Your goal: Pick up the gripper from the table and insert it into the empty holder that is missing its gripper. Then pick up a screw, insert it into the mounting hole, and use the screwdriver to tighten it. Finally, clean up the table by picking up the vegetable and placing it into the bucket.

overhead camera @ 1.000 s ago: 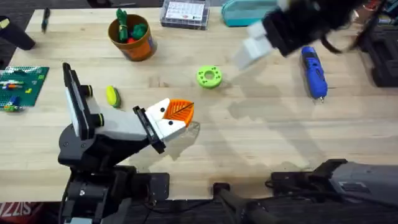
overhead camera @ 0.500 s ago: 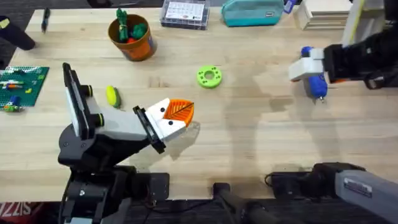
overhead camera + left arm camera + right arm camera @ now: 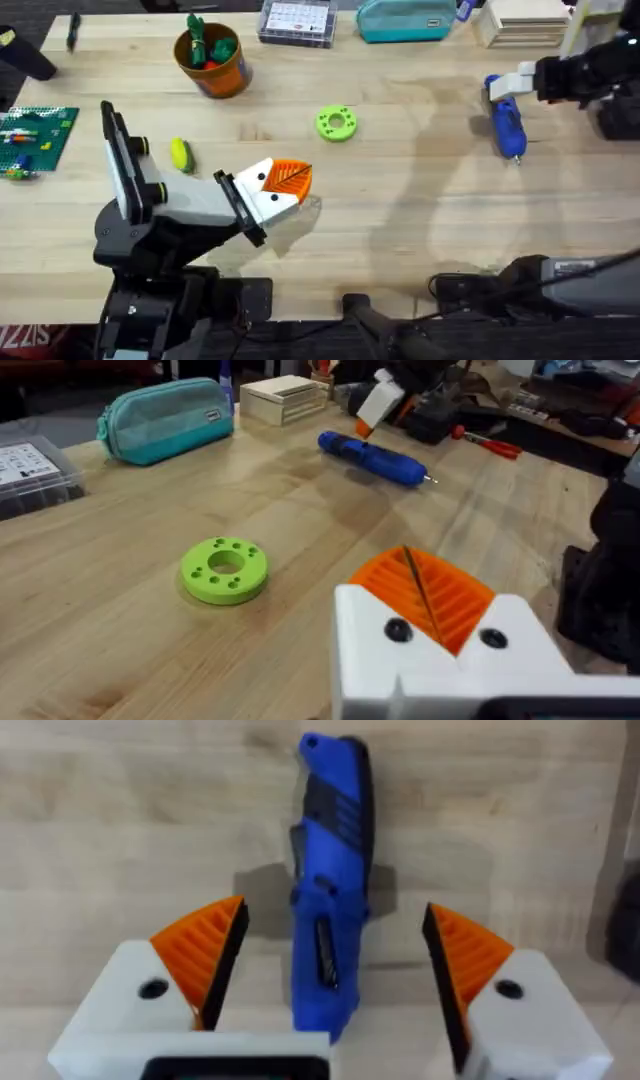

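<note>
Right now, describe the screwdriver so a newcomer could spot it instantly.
Look at the far right of the wooden table, under the open right gripper. The screwdriver lies flat there, dark tip toward the arms' bases. It is the one blue cylinder; the nearby teal pouch is soft and paler, the green disc round with holes.

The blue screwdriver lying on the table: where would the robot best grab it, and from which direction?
Probably around the thick middle of its body, coming straight down from above. The screwdriver lies flat on the table, a long cylinder with its wide barrel free on both sides. The right gripper hangs over it, open, one orange pad on each side, so closing across the barrel's width looks the natural hold.
</note>
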### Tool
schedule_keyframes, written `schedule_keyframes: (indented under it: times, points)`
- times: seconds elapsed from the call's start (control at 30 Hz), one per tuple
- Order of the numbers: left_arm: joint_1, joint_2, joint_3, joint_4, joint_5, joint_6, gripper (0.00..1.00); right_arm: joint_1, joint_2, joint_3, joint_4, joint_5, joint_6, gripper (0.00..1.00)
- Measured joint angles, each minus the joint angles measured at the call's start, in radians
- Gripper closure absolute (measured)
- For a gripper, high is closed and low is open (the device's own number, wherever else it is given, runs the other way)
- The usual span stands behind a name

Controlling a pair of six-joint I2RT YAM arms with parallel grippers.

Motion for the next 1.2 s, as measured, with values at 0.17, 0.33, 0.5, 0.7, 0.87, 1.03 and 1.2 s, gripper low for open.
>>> schedule_keyframes:
  times: [0.17,0.33,0.5,0.7,0.87,1.03,1.2]
  points:
    - [0.0,0.0,0.0,0.0,0.0,0.0,0.993,-0.002,0.125,0.001,0.101,-0.003,-0.015,0.008]
    - [0.0,0.0,0.0,0.0,0.0,0.0,0.993,-0.002,0.252,0.042,0.084,-0.005,-0.037,0.008]
    - [0.0,0.0,0.0,0.0,0.0,0.0,0.993,0.01,0.31,0.134,0.084,-0.008,-0.052,0.008]
    - [0.0,0.0,0.0,0.0,0.0,0.0,0.993,0.024,0.34,0.149,0.09,-0.005,-0.067,0.008]
    - [0.0,0.0,0.0,0.0,0.0,0.0,0.993,0.024,0.341,0.151,0.072,-0.005,-0.073,0.008]
    - [0.0,0.0,0.0,0.0,0.0,0.0,0.993,0.024,0.341,0.154,0.062,-0.004,-0.06,0.008]
    - [0.0,0.0,0.0,0.0,0.0,0.0,0.993,0.024,0.341,0.155,0.061,-0.004,-0.055,0.008]
